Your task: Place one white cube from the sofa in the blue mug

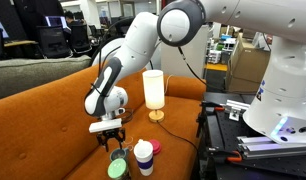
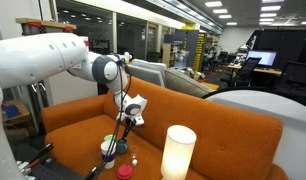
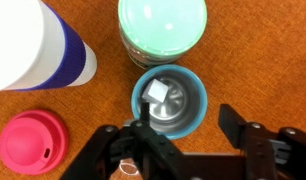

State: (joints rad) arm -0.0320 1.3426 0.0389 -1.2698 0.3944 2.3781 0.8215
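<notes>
In the wrist view the blue mug (image 3: pixel 169 100) stands on the orange sofa (image 3: pixel 258 60), with a small white cube (image 3: pixel 157 92) lying inside it. My gripper (image 3: pixel 185 135) is open and empty, directly above the mug's near rim, one finger on each side. In an exterior view my gripper (image 1: pixel 111 137) hangs just over the mug (image 1: pixel 120 153) on the sofa seat (image 1: pixel 53 110). In the other exterior view the gripper (image 2: pixel 122 128) points down at the cups on the sofa (image 2: pixel 228 125). The mug is visible there.
A light green cup (image 3: pixel 161 28) (image 1: pixel 117 169) stands right beside the mug. A white cup with a purple band (image 3: pixel 38 45) (image 1: pixel 143 157) and a pink lid (image 3: pixel 33 145) (image 1: pixel 156 147) are close by. A tall white lamp (image 1: pixel 153 90) (image 2: pixel 178 152) stands on the seat.
</notes>
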